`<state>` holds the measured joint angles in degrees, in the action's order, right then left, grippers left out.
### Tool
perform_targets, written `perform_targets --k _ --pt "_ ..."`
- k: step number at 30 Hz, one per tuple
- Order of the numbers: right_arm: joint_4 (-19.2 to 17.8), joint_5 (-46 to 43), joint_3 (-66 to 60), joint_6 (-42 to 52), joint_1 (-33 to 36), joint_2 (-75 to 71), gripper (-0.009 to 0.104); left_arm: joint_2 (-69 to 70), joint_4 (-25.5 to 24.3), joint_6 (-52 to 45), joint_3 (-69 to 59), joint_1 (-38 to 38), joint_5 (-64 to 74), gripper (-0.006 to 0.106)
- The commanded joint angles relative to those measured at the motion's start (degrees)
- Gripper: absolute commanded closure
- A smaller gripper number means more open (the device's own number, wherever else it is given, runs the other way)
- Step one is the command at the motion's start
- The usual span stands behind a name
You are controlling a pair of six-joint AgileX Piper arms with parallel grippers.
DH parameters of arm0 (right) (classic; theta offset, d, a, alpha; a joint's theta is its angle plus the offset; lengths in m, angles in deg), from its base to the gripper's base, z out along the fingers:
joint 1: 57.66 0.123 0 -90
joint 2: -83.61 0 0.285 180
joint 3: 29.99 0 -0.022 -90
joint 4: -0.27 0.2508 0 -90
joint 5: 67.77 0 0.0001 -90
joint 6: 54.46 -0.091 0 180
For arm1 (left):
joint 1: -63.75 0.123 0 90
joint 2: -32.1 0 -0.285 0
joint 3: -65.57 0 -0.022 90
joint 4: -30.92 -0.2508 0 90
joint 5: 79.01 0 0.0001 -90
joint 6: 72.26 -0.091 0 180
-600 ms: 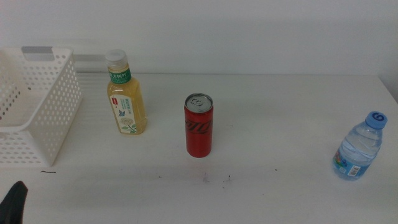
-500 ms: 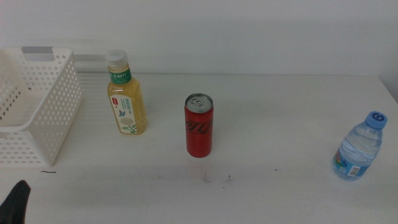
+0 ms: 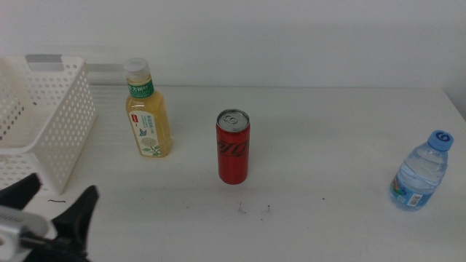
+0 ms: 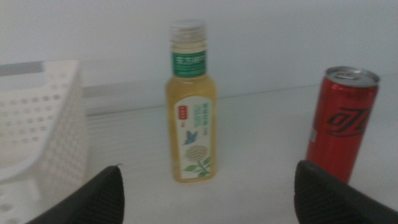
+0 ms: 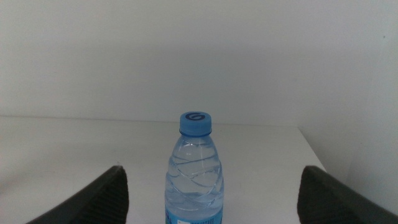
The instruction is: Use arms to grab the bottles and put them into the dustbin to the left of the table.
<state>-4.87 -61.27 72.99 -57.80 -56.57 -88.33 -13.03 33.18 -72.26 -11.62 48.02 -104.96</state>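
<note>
left claw (image 3: 54,200) spread wide | tea bottle (image 3: 148,110) well beyond, untouched

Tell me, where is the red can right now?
The red can stands upright mid-table in the middle view, between the tea bottle on its left and the water bottle far right.
</note>
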Motion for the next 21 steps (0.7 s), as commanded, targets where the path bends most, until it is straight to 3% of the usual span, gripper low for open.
perform_targets --k 1,8,21 --pt "-0.6 -0.1 -0.2 0.1 0.1 -0.3 0.002 -5.6 0.7 0.0 0.0 -2.1 -7.7 0.007" --pt "-0.6 -0.1 -0.2 0.1 0.1 -0.3 0.002 -24.3 1.4 -1.5 0.0 -8.6 -27.8 0.007" --pt "-0.6 -0.1 -0.2 0.1 0.1 -0.3 0.002 -47.5 -3.1 -1.5 0.0 -11.4 -44.0 0.007"
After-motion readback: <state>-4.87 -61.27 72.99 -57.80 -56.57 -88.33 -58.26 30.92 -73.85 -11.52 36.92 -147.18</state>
